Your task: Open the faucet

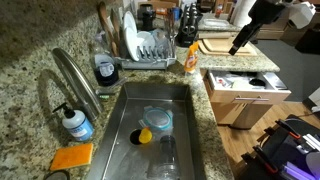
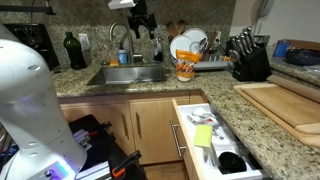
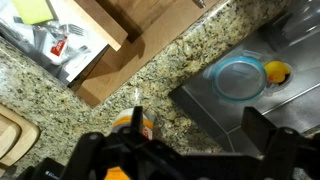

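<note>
The faucet (image 1: 76, 78) is a tall brushed-steel gooseneck at the sink's (image 1: 128, 105) back rim, arching over the basin. It also shows in an exterior view (image 2: 124, 42) behind the sink. My gripper (image 1: 238, 45) hangs high in the air, far from the faucet, above the counter by the open drawer. In the wrist view its two dark fingers (image 3: 200, 135) stand wide apart and hold nothing. Below them lie the granite counter and the sink's corner. The faucet is not in the wrist view.
A clear soap bottle (image 1: 75, 123) and an orange sponge (image 1: 72, 157) sit by the faucet. A clear lid with a teal rim and a yellow item (image 3: 277, 72) lie in the sink. An orange bag (image 1: 189, 58), dish rack (image 1: 140, 45), knife block (image 2: 248, 60) and open drawer (image 2: 205, 135) are nearby.
</note>
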{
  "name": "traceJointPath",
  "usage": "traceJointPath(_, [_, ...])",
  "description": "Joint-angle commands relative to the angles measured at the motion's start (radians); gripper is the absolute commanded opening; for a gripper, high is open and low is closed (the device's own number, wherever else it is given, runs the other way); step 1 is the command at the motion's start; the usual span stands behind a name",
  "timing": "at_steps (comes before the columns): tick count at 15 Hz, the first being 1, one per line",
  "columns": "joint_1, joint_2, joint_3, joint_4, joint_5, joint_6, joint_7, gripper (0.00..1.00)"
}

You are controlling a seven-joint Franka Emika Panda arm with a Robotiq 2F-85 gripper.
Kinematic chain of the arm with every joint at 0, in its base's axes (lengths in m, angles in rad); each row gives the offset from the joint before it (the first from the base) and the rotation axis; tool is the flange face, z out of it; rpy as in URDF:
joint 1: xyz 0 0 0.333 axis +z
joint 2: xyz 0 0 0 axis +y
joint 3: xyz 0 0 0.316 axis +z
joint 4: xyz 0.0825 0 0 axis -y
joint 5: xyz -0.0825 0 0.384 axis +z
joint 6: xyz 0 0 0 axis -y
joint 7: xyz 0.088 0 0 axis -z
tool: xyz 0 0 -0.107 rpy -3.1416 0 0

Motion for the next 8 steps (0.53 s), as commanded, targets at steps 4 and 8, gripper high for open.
traceJointPath(4, [0.008, 0.001, -0.007, 0.002, -0.004, -0.003, 0.003, 1.00])
traceJointPath(8, [0.055, 0.259, -0.078, 0.149, 0.094, -0.007, -0.255, 1.00])
